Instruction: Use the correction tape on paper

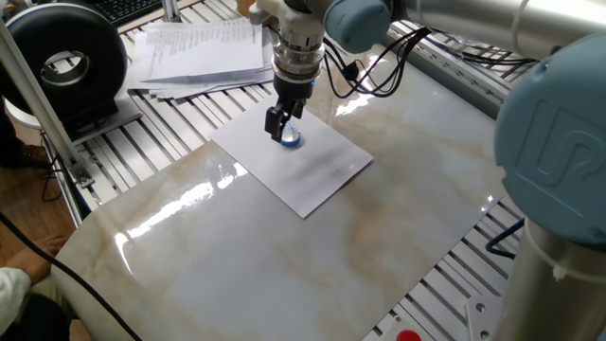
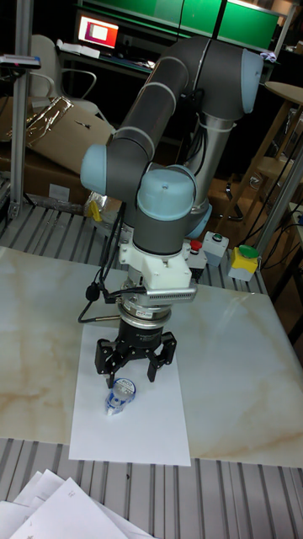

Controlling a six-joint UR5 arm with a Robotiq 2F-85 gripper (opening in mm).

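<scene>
The paper (image 1: 305,172) is a blank white sheet lying flat on the marble tabletop, also seen in the tall fixed view (image 2: 151,421). The correction tape (image 1: 291,138), a small blue and clear dispenser, lies on the sheet near its far end (image 2: 120,394). My gripper (image 1: 281,121) hangs just above the tape and slightly to one side of it. In the tall fixed view the gripper (image 2: 132,364) has its fingers (image 2: 104,360) spread wide with nothing between them, a short gap above the tape.
A stack of printed papers (image 1: 204,52) lies on the slatted frame behind the sheet, with a black round device (image 1: 62,62) at far left. Cables (image 1: 379,66) trail from the wrist. A yellow button box (image 2: 242,261) stands behind the marble slab (image 1: 237,265).
</scene>
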